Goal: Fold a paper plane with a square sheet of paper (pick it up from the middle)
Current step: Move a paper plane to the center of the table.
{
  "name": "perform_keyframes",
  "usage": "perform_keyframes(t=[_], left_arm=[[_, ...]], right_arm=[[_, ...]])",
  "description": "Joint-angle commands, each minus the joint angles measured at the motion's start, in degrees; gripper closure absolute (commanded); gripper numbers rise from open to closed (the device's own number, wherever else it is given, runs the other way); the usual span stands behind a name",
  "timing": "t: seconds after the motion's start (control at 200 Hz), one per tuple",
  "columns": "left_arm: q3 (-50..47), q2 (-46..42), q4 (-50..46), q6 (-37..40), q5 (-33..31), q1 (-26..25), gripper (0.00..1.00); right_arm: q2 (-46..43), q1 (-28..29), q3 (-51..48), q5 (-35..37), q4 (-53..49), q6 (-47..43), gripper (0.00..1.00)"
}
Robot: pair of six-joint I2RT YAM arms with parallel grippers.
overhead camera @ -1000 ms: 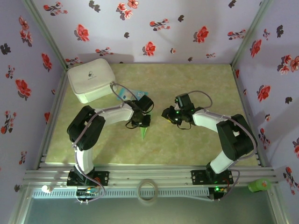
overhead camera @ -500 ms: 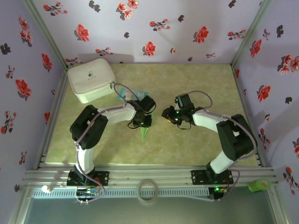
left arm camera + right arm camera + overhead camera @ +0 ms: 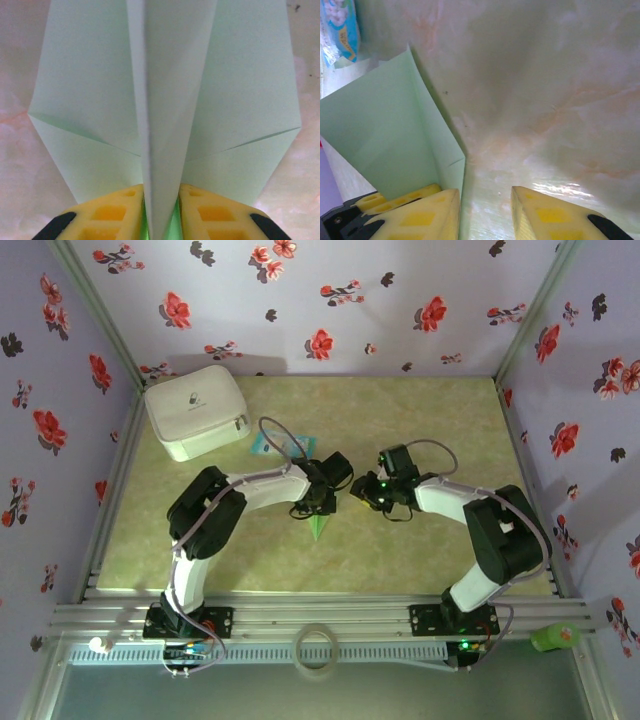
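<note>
The paper plane (image 3: 165,100) is a pale green dart whose raised centre crease runs up the left wrist view, its wings spread to both sides. My left gripper (image 3: 161,215) is part open astride that centre fold, a yellow finger on each side. From above, the plane's sharp tip (image 3: 318,527) pokes out below the left gripper (image 3: 322,502) at the middle of the table. My right gripper (image 3: 358,490) sits just to its right, open, with only bare table between its fingers (image 3: 435,217). One wing of the plane (image 3: 380,135) stands just left of the right gripper (image 3: 486,215).
A white zipped pouch (image 3: 195,410) rests at the back left corner. A small blue-and-white packet (image 3: 268,445) lies behind the left arm and also at the top left of the right wrist view (image 3: 340,30). The marbled green mat (image 3: 430,420) is walled by floral panels.
My left gripper has carried the plane slightly to the right, closing a little of the gap to the right gripper. The right arm has barely shifted.
</note>
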Motion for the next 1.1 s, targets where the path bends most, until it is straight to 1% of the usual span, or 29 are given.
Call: perform_keyframes(t=[0.0,0.185,0.415,0.545,0.655,0.89,1.095], left_arm=[[-0.32,3.7,-2.98,-4.67,-0.65,-0.77,0.76],[0.18,4.58,-3.46,-6.21,-0.7,-0.88,0.73],[1.15,4.51,-3.26,-5.12,-0.89,-1.03,0.69],[1.95,4.43,-3.68,-3.49,-0.97,-1.03,0.7],[2.05,4.05,-4.0,-3.73,-1.14,-1.03,0.7],[1.57,-0.06,-3.48,-4.74,-2.86,-1.03,0.69],[1.97,-2.33,-4.4,-3.84,-3.49,-0.78,0.67]], right_arm=[[-2.76,-0.99,-1.58,0.2,-0.39,-0.93,0.68],[-4.2,-2.0,-2.7,0.49,-0.5,-0.97,0.68],[-4.05,-2.27,-2.19,-0.02,-0.86,-1.2,0.68],[-4.25,-2.27,-2.03,0.19,-1.1,-1.28,0.68],[-4.42,-2.32,-2.02,0.36,-1.39,-1.28,0.68],[-5.34,-2.36,-1.37,1.28,-2.88,-2.34,0.67],[-6.24,-2.71,-0.6,2.54,-5.05,-3.47,0.66]])
